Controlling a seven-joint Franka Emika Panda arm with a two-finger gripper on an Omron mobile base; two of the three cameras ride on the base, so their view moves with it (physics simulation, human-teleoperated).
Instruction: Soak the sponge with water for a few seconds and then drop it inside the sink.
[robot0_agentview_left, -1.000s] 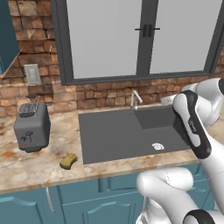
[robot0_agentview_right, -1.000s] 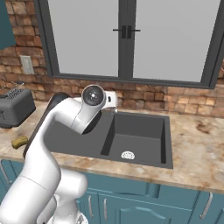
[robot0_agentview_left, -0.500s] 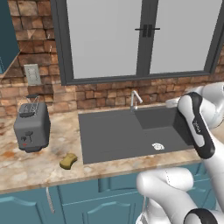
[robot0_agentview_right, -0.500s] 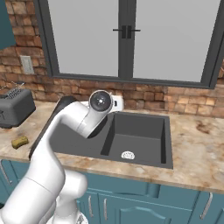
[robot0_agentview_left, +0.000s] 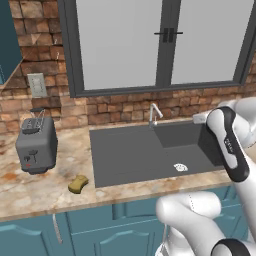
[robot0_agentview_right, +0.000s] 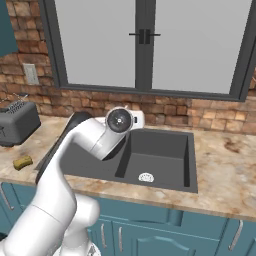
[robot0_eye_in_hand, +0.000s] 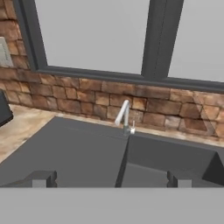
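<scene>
The mustard-yellow sponge lies on the marble counter, left of the sink and in front of the toaster. The dark grey sink has a white drain and a slim silver faucet at its back rim. Water is out of view at the spout. My gripper hangs over the sink facing the faucet, open, with nothing between its fingertips. It is far to the right of the sponge.
A grey toaster stands at the left on the counter. A brick wall and a large window rise behind the sink. My white arm crosses above the basin.
The wrist has swung a little to the right and slightly lower over the sink. The sponge has not moved, and the gripper stays open.
</scene>
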